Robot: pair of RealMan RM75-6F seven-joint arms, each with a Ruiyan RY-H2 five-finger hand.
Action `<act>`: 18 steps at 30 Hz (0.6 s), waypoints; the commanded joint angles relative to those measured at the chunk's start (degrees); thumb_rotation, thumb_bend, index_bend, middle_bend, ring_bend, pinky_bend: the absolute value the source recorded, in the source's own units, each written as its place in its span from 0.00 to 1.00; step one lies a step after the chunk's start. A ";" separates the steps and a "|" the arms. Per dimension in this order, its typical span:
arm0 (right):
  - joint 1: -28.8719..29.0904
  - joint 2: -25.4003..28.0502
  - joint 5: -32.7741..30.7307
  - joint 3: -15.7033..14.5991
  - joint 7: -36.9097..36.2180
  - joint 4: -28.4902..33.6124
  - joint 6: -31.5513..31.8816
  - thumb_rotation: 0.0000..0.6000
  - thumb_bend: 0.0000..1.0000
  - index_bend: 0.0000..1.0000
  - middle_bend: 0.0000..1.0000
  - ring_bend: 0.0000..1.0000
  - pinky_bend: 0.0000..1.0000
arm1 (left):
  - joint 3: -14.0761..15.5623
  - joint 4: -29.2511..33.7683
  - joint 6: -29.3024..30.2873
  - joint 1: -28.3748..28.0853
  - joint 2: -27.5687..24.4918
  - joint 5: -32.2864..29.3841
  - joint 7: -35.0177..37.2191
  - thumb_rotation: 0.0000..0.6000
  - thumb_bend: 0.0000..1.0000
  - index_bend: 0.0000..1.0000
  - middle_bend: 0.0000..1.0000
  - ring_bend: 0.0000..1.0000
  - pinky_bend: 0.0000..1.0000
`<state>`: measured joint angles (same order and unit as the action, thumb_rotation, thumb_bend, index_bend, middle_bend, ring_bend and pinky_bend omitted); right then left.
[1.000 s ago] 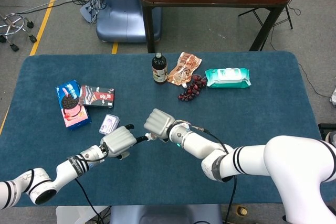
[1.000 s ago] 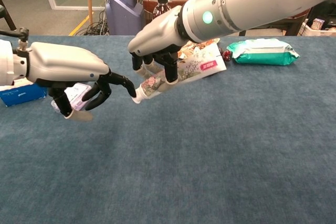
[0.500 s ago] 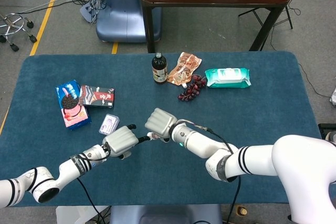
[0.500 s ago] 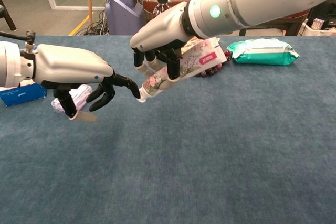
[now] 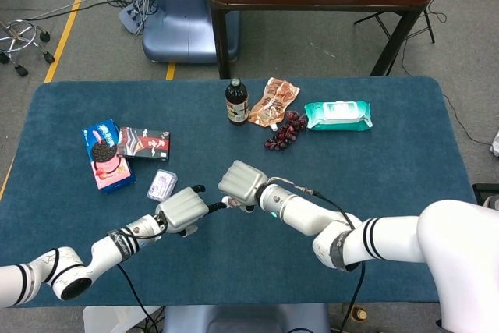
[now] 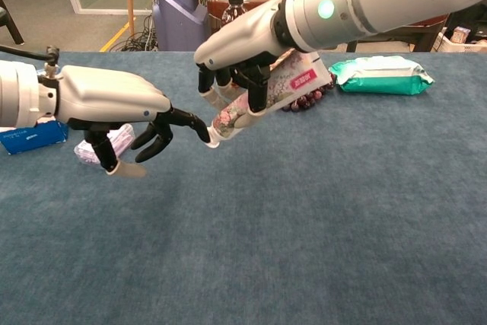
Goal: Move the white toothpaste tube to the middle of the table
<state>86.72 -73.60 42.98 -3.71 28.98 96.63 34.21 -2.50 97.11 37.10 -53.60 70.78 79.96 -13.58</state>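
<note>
- The white toothpaste tube (image 6: 262,100) is off the surface, tilted with its capped end pointing down toward the robot's left. It hangs over the near middle of the blue counter (image 5: 390,185).
- The right robot hand (image 6: 237,47) grasps the tube from above, fingers curled round its body.
- The left robot hand (image 6: 114,104) holds nothing. Its fingers are spread and one fingertip reaches to the tube's cap; whether it actually touches cannot be told from the chest view.
- Farther back on the counter stand a dark bottle (image 5: 237,102), a snack pouch (image 5: 274,100), a bunch of grapes (image 5: 285,132) and a green wipes pack (image 5: 337,115). On the robot's left lie cookie packets (image 5: 107,155) and a small pale pouch (image 5: 161,184).
- To do this step well, I would lower the tube gently and level it out before letting go, so the cap end does not strike first and roll it. The left robot hand should draw clear of the landing spot.
- Compared with a second ago, both robot hands and the tube have drifted slightly toward the robot's right. The left fingertip has kept pace with the cap.
</note>
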 commanded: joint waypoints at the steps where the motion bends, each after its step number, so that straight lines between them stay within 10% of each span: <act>1: -0.51 0.24 0.78 0.32 -0.74 0.11 -0.25 1.00 1.00 0.82 0.73 0.65 0.46 | 0.05 -0.06 -0.08 -0.15 0.14 -0.17 -0.07 1.00 0.30 0.14 0.61 0.56 0.17; 18: -2.31 1.01 3.56 1.82 -3.73 0.24 -1.21 1.00 1.00 0.82 0.74 0.67 0.46 | 0.59 -0.66 -0.24 -0.99 0.90 -0.85 -0.20 1.00 0.30 0.14 0.61 0.55 0.17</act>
<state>84.56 -72.63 46.38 -2.10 25.56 96.80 33.10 -1.90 96.45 36.86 -54.59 71.68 79.11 -13.77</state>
